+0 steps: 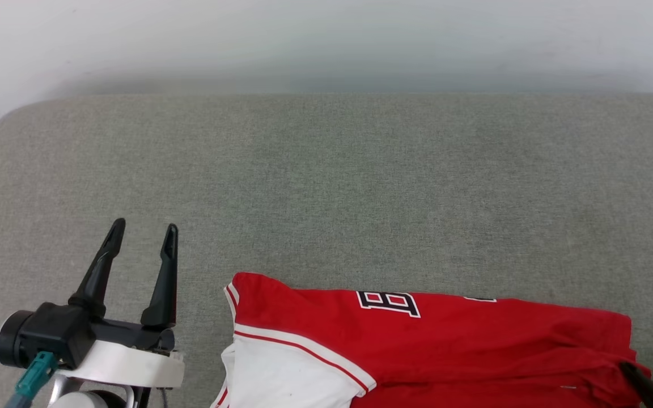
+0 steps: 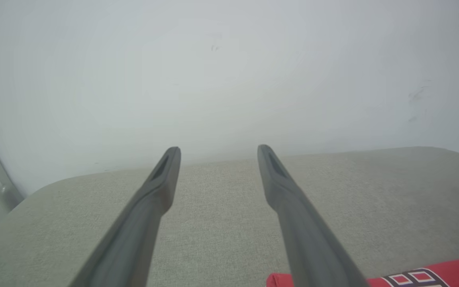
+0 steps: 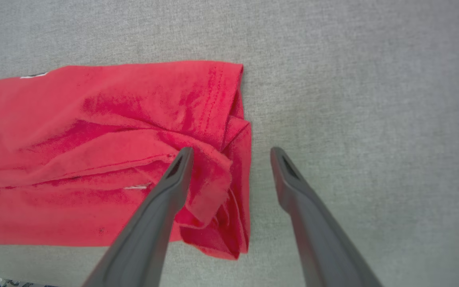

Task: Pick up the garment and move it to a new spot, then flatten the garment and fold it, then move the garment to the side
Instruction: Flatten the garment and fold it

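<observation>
Lying along the near edge of the grey padded surface [image 1: 326, 187], the garment [image 1: 445, 340] forms a folded red band with its white sleeve toward the left. The right gripper [image 3: 231, 151] stands with its fingers apart at the bunched right end, clasping nothing. The left gripper [image 1: 144, 228], likewise spread and holding nothing, hovers just left of the garment. A pale wall [image 1: 326, 39] rises beyond the far edge.

Garment [image 1: 474, 340]: soft knit cloth, matt; I see it rumpled and slightly fuzzy at the hem.
Padded surface [image 1: 326, 187]: coarse grey woven fabric, matt.
Left gripper [image 1: 144, 225]: the fingers look to me like dark matt plastic.
White shell [image 1: 122, 365]: smooth, slightly glossy plastic.
Wall [image 2: 229, 59]: smooth, matt, faintly scuffed.
</observation>
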Available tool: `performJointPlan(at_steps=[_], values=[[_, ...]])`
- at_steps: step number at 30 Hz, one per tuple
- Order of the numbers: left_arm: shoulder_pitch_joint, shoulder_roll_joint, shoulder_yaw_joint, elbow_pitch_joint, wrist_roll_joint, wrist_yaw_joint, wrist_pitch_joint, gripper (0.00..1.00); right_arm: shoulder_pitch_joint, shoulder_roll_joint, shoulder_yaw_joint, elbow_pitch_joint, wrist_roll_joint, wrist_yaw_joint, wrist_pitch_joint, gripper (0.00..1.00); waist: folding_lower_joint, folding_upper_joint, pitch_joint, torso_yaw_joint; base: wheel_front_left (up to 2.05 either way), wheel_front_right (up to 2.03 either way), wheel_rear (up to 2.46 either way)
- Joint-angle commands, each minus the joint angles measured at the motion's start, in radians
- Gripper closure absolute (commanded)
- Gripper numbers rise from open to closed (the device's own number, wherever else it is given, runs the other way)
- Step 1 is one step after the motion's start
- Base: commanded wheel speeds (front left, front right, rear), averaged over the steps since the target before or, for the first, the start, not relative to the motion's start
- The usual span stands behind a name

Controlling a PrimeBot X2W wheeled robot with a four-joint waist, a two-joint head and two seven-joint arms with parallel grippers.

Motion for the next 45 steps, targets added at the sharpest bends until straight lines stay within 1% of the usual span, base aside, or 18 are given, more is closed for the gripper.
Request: performJointPlan(at_steps=[1,4,8,9,13,17,18,19,20,22,26,32,33,34,36,40,43,45], values=[[0.017,-0.035,0.03,-0.008,0.056,-0.022,-0.006,0.0,-0.023,0.024,-0.01,0.035,-0.007,0.0,-0.017,0.0,0.0,0.0,0.007,0.005,0.0,0.0,0.0],[0.029,-0.102,0.09,-0.018,0.141,-0.058,-0.006,0.0,-0.038,0.061,-0.026,0.101,-0.007,0.0,-0.042,0.0,0.0,0.0,0.015,0.01,0.0,0.0,0.0],[0.046,-0.172,0.163,-0.015,0.204,-0.121,-0.005,0.0,-0.061,0.095,-0.035,0.184,-0.001,0.0,-0.075,0.0,0.0,0.0,0.026,0.014,0.0,0.0,0.0],[0.05,-0.208,0.201,-0.005,0.24,-0.173,-0.005,0.0,-0.07,0.113,-0.023,0.237,0.003,0.0,-0.091,0.0,0.0,0.0,0.033,0.016,0.0,0.0,0.0],[0.051,-0.253,0.248,0.006,0.271,-0.224,-0.006,0.0,-0.08,0.127,0.009,0.296,0.017,0.0,-0.115,0.0,0.0,0.0,0.04,0.018,0.0,0.0,0.0],[0.048,-0.284,0.279,0.019,0.295,-0.259,-0.005,0.0,-0.08,0.132,0.072,0.335,0.04,0.002,-0.11,0.0,0.0,0.0,0.041,0.019,0.0,0.0,0.0],[0.047,-0.29,0.285,0.022,0.301,-0.265,-0.005,0.0,-0.077,0.132,0.091,0.341,0.049,0.004,-0.107,0.33,0.0,0.0,0.04,0.019,0.0,0.0,0.0],[0.046,-0.296,0.29,0.025,0.304,-0.27,-0.005,0.0,-0.076,0.134,0.11,0.342,0.057,0.006,-0.107,0.64,0.0,0.0,0.038,0.019,0.0,0.0,0.0],[0.046,-0.302,0.294,0.027,0.308,-0.275,-0.006,0.0,-0.074,0.131,0.13,0.339,0.063,0.006,-0.111,1.0,0.0,0.0,0.036,0.018,0.0,0.0,0.0],[0.048,-0.311,0.303,0.034,0.314,-0.281,-0.005,0.0,-0.068,0.114,0.154,0.331,0.069,0.006,-0.128,1.0,0.0,0.0,0.031,0.016,0.0,0.0,0.0],[0.06,-0.322,0.313,0.043,0.323,-0.29,-0.005,0.0,-0.068,0.062,0.139,0.321,0.06,0.001,-0.17,1.0,0.0,0.0,0.015,0.011,0.0,0.0,0.0],[0.066,-0.329,0.322,0.045,0.324,-0.295,-0.005,0.0,-0.069,-0.017,0.074,0.304,0.049,-0.001,-0.201,1.0,0.0,0.0,-0.001,0.003,0.0,0.0,0.0],[0.066,-0.329,0.322,0.045,0.324,-0.295,-0.005,0.0,-0.069,-0.017,0.074,0.304,0.049,-0.001,-0.201,1.0,0.0,0.0,-0.001,0.003,0.0,0.0,0.0],[0.07,-0.329,0.324,0.045,0.324,-0.296,-0.005,0.0,-0.074,-0.043,0.038,0.301,0.037,-0.001,-0.205,1.0,0.0,0.0,-0.003,0.0,0.0,0.0,0.0],[0.07,-0.327,0.321,0.043,0.322,-0.296,-0.005,0.0,-0.079,-0.067,0.007,0.304,0.025,-0.001,-0.208,1.0,0.0,0.0,-0.005,-0.004,0.0,0.0,0.0],[0.071,-0.322,0.314,0.042,0.316,-0.296,-0.006,0.0,-0.093,-0.101,-0.04,0.317,0.011,-0.001,-0.207,1.0,0.0,0.0,-0.009,-0.012,0.0,0.0,0.0],[0.071,-0.32,0.312,0.044,0.314,-0.296,-0.006,0.0,-0.095,-0.102,-0.035,0.305,0.017,-0.001,-0.199,1.0,0.0,0.0,-0.013,-0.018,0.0,0.0,0.0],[0.071,-0.321,0.314,0.045,0.311,-0.296,-0.006,0.0,-0.091,-0.094,-0.02,0.275,0.033,-0.001,-0.185,1.0,0.0,0.0,-0.019,-0.023,0.0,0.0,0.0]])
